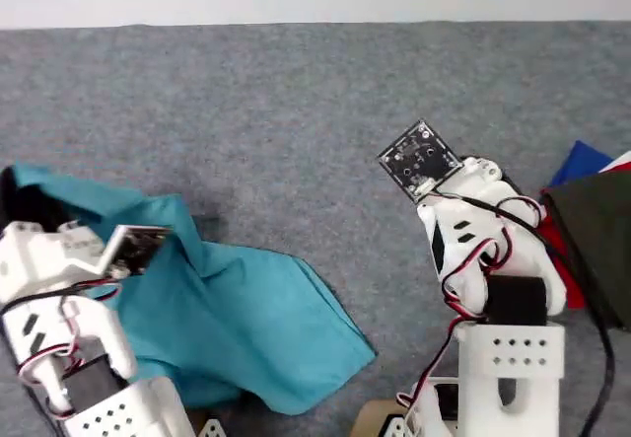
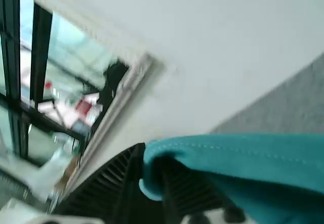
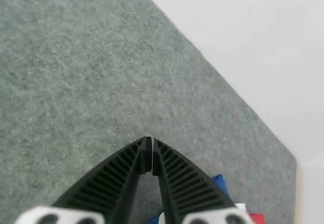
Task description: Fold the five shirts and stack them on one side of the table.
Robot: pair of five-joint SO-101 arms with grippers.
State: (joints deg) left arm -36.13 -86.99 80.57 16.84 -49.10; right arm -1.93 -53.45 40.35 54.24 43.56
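A teal shirt (image 1: 246, 319) lies crumpled on the grey table at the front left, with one edge lifted. My left gripper (image 2: 152, 176) is shut on that raised teal edge (image 2: 238, 153), held up off the table by the left arm (image 1: 59, 299). The right arm (image 1: 473, 240) stands at the front right, next to a pile of shirts at the table's right edge: a dark green one (image 1: 596, 230) on top, with blue (image 1: 582, 161) and red (image 1: 562, 264) cloth under it. My right gripper (image 3: 148, 148) is shut on nothing above bare table.
The grey felt table top (image 1: 296, 111) stretches across the middle and back to a white wall. Blue, red and white cloth corners (image 3: 225, 186) peek out behind my right gripper's fingers. A window frame (image 2: 30, 82) shows in the left wrist view.
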